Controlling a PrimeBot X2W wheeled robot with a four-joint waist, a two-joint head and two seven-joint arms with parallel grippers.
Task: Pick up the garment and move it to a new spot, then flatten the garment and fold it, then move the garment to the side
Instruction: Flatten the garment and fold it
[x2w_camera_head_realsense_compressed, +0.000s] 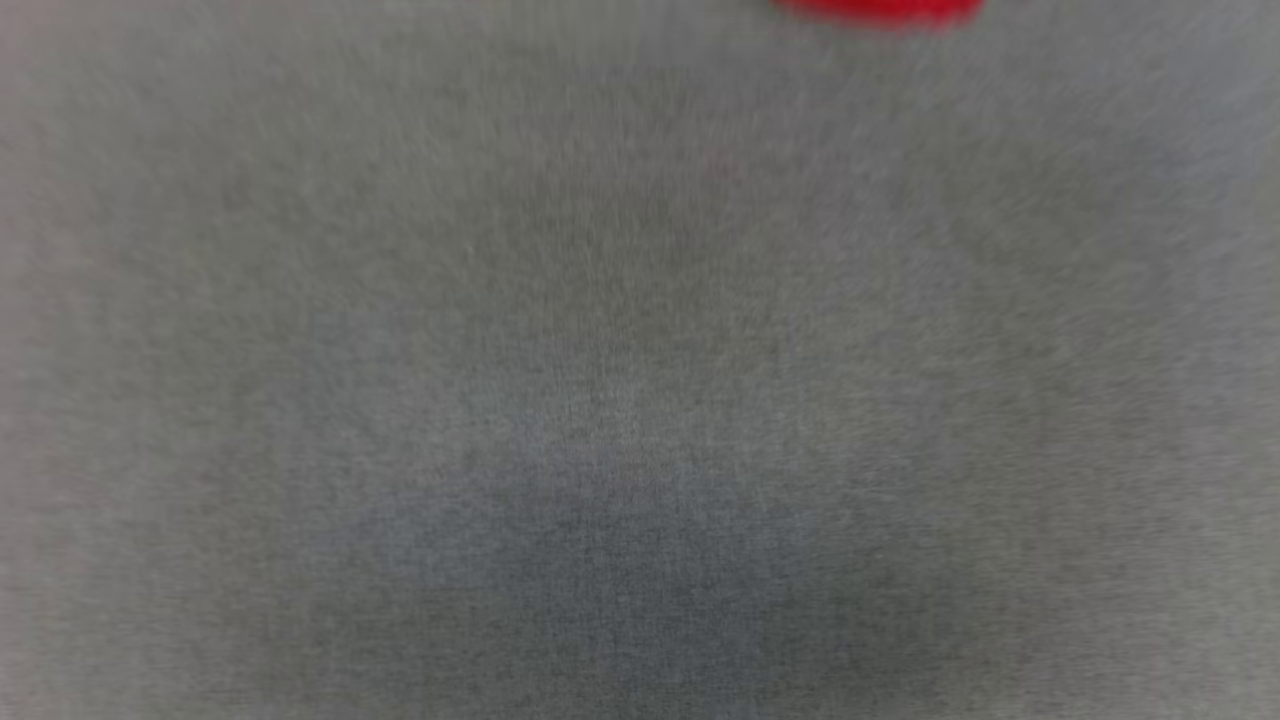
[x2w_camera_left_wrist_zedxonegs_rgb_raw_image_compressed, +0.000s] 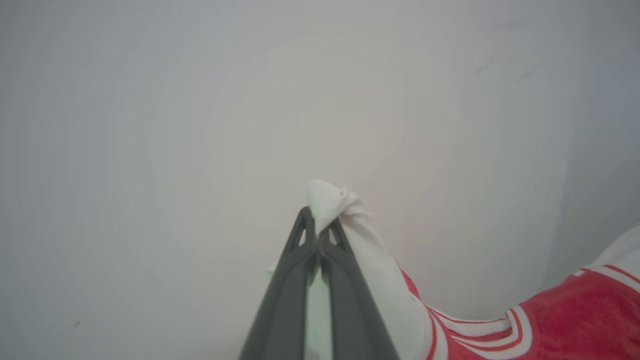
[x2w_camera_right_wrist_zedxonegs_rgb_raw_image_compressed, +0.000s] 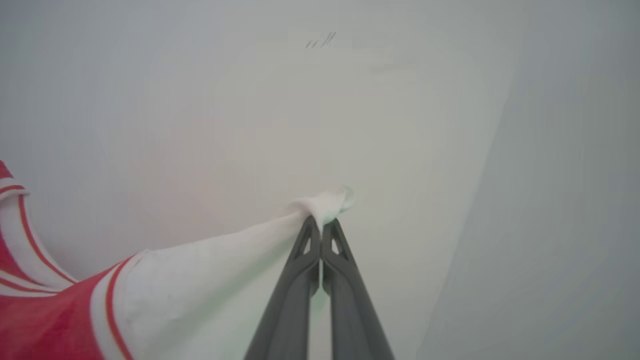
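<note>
The garment is a red shirt with white sleeves and red-and-white stripe trim. In the left wrist view my left gripper (x2w_camera_left_wrist_zedxonegs_rgb_raw_image_compressed: 317, 220) is shut on a bunched tip of a white sleeve, and the garment (x2w_camera_left_wrist_zedxonegs_rgb_raw_image_compressed: 560, 320) trails off to the lower right. In the right wrist view my right gripper (x2w_camera_right_wrist_zedxonegs_rgb_raw_image_compressed: 320, 225) is shut on the other white sleeve end, with the garment (x2w_camera_right_wrist_zedxonegs_rgb_raw_image_compressed: 190, 290) stretching away to the lower left. In the blurred head view a red strip of the garment (x2w_camera_head_realsense_compressed: 880, 10) shows at the top edge. The chest print is hidden.
A grey textured surface (x2w_camera_head_realsense_compressed: 640, 400) spreads across the head view, blurred. Behind both grippers stands a plain pale wall (x2w_camera_left_wrist_zedxonegs_rgb_raw_image_compressed: 250, 100), with a few faint dark scratch marks (x2w_camera_right_wrist_zedxonegs_rgb_raw_image_compressed: 320, 41) high up in the right wrist view.
</note>
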